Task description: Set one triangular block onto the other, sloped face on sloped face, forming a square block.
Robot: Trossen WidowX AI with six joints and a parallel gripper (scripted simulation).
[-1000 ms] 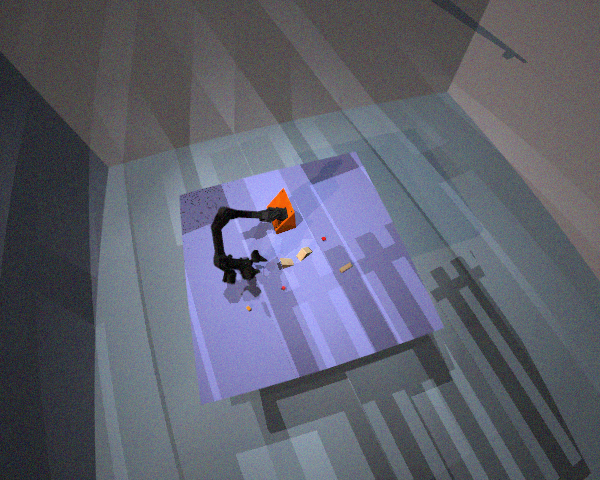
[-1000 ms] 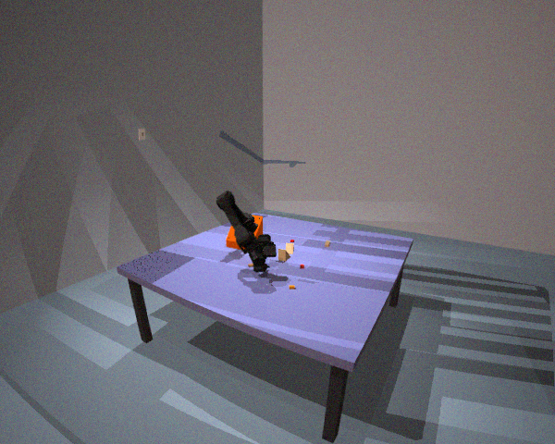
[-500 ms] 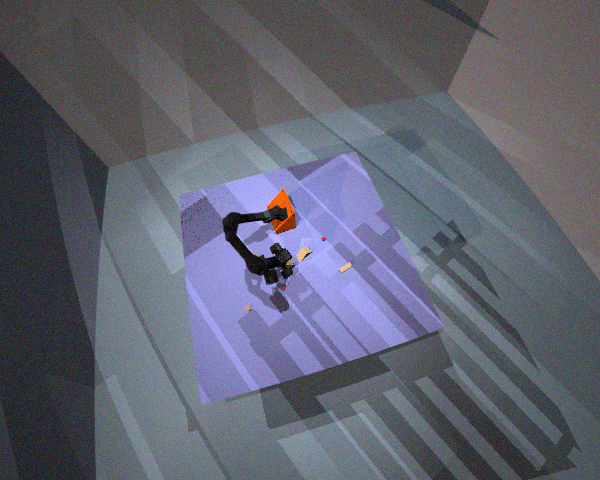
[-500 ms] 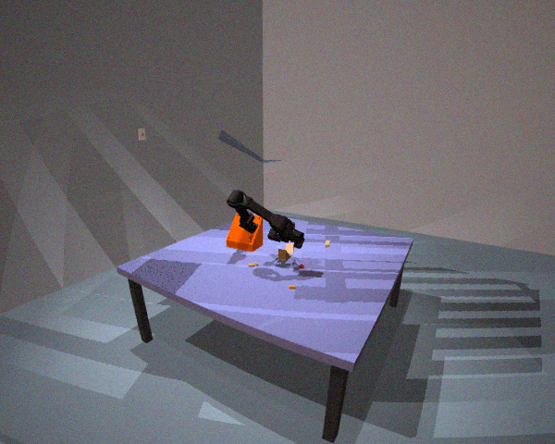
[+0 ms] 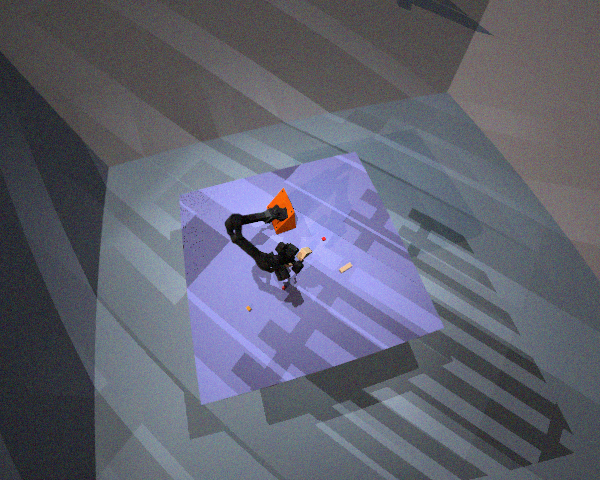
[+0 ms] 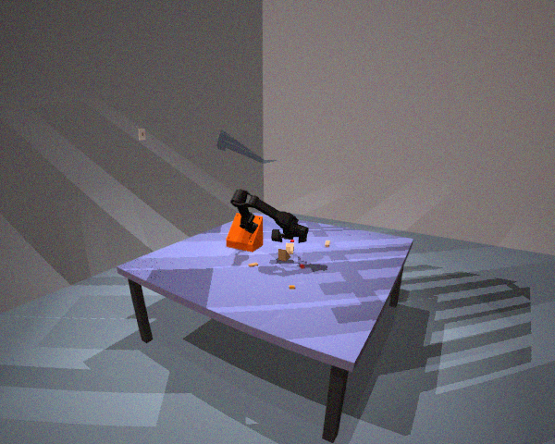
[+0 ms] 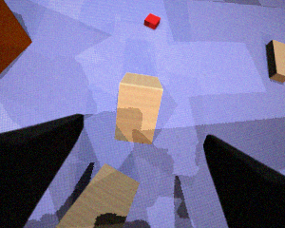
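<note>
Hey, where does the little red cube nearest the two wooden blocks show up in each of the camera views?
Top: the red cube lies right of the claw, below the orange base.
Exterior: a red speck just above the wooden blocks, half hidden by the claw.
Wrist: near the top edge, beyond the upright wooden block.
Shared landmark: the orange base.

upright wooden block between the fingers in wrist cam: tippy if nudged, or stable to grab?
The wooden block stands no taller than its footprint, so a side nudge would likely slide it, not tip it. Flat faces and rigid-looking wood should suit the open gripper. It won't roll; it may slide on the smooth-looking table.
</note>
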